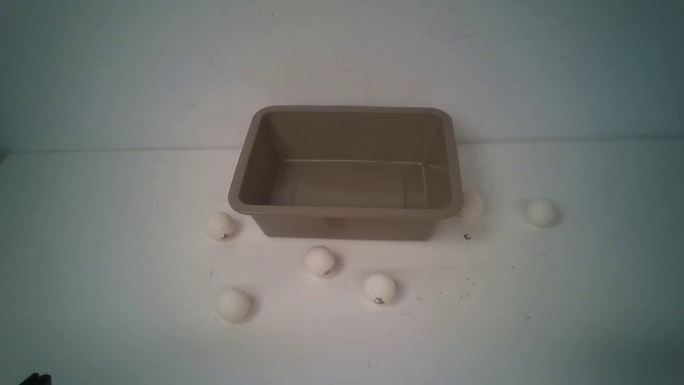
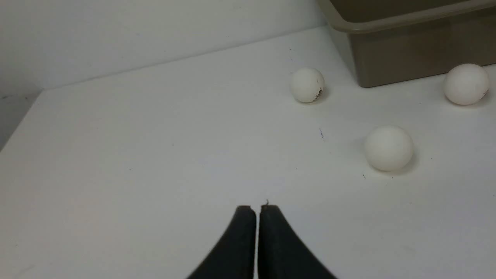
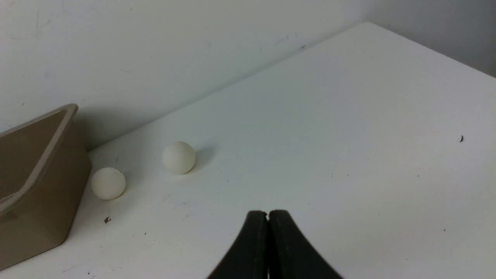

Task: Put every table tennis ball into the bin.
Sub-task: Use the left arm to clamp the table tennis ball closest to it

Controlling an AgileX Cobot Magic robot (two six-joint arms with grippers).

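nothing is lying in the bin [image 1: 342, 212] yet, so by my reading the task is only at its first step: choosing and reaching for a ball. all six table tennis balls are resting on the white table [image 1: 107, 278] outside it. the left corner ball [image 1: 219, 225] is sitting just beside the bin's front left corner, and the right corner ball [image 1: 472, 205] is sitting close against the front right corner, partly tucked under the flared rim. the far-right ball [image 1: 541, 212] is lying apart to the right. the middle ball [image 1: 319, 261], the marked ball [image 1: 379, 288] and the near-left ball [image 1: 233, 305] are lying in front of the bin.

the left gripper [image 2: 257, 209] is showing its jaws pressed together and holding nothing, with bare table ahead of it. the right gripper [image 3: 268, 214] is looking the same, closed and empty.

the next move is probably calling for the jaws to be spreading wider than a ball, coming down around one and closing gently — a round, light ball is likely to roll off if nudged — then lifting clear of the rim.

the bin is standing upright with its mouth facing up, its long axis running left to right along the back wall [image 1: 342, 53]. the balls, being round, are showing no long axis.
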